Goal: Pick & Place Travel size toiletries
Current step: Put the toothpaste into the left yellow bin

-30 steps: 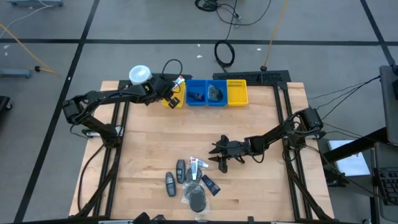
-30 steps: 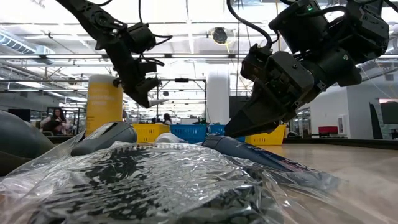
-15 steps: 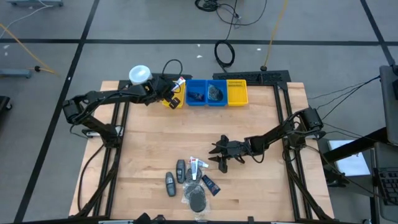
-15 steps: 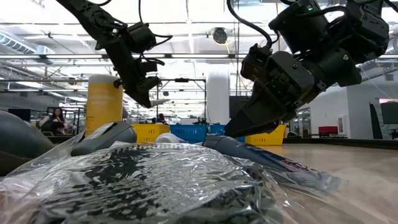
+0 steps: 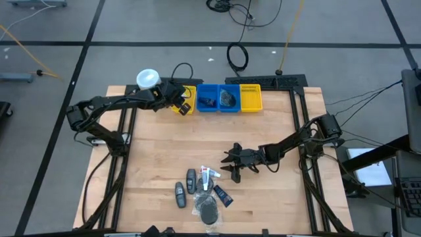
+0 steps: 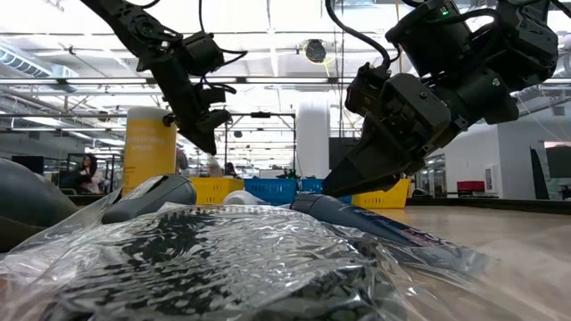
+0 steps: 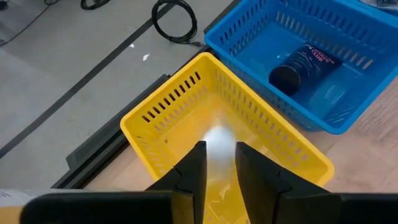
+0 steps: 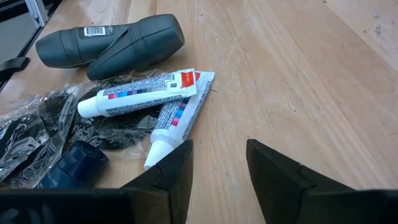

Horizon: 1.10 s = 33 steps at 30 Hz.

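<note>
The left gripper [image 7: 217,165], fingers slightly parted and empty, hangs over the yellow bin [image 7: 186,102]; the white tube it held a second ago now blurs below it. The blue bin [image 7: 367,93] alongside holds a dark bottle [image 7: 303,63], lettering partly readable. The right gripper [image 8: 217,163], open, hovers unmoved just short of two striped tubes [image 8: 158,99]; a grey bottle [image 8: 87,43] beyond carries a barcode.

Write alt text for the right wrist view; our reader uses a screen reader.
The right hand, open, hovers over a wooden table near two white tubes. Beyond them lie two dark grey bottles, with crinkled plastic beside.
</note>
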Tool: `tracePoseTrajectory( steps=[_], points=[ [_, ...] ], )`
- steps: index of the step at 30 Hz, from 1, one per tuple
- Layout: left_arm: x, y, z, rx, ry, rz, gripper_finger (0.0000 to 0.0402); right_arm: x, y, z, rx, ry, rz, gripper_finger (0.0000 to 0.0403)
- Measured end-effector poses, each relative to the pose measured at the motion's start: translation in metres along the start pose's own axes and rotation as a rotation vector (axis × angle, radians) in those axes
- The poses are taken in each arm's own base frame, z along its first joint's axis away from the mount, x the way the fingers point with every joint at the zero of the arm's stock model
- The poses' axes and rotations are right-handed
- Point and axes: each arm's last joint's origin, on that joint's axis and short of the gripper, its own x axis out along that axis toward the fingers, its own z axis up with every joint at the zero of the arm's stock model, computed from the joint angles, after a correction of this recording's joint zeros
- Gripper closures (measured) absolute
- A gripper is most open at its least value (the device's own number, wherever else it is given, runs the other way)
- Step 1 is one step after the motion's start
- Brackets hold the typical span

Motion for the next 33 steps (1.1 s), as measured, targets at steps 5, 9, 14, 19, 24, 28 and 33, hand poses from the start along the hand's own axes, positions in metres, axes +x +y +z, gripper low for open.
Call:
tracePoseTrajectory(
  steps=[5,9,14,19,24,28,33],
  points=[
    [0.0,-0.001,0.0,-0.001,0.0,-0.011,0.0314,0.0,0.0,0.0,0.0,0.0,0.0,0.0261],
    [0.0,-0.001,0.0,-0.001,0.0,-0.025,0.0314,0.0,0.0,0.0,0.0,0.0,0.0,0.0261],
    [0.0,-0.003,0.001,-0.005,-0.012,-0.076,0.0314,0.0,0.001,0.0,0.001,0.01,0.029,0.0261],
    [-0.004,-0.014,0.006,-0.007,-0.066,-0.211,0.0314,0.0,0.002,0.0,0.002,0.011,0.051,0.0261],
    [-0.01,-0.031,0.01,0.031,-0.127,-0.287,0.0314,0.0,0.004,-0.001,0.003,0.042,0.121,0.0261],
    [-0.015,-0.045,0.009,0.063,-0.141,-0.323,0.0314,-0.001,0.011,-0.004,-0.008,0.06,0.161,0.0261],
    [-0.023,-0.061,0.006,0.103,-0.146,-0.364,0.0314,-0.004,0.024,-0.011,-0.034,0.062,0.147,0.0261]
  ],
)
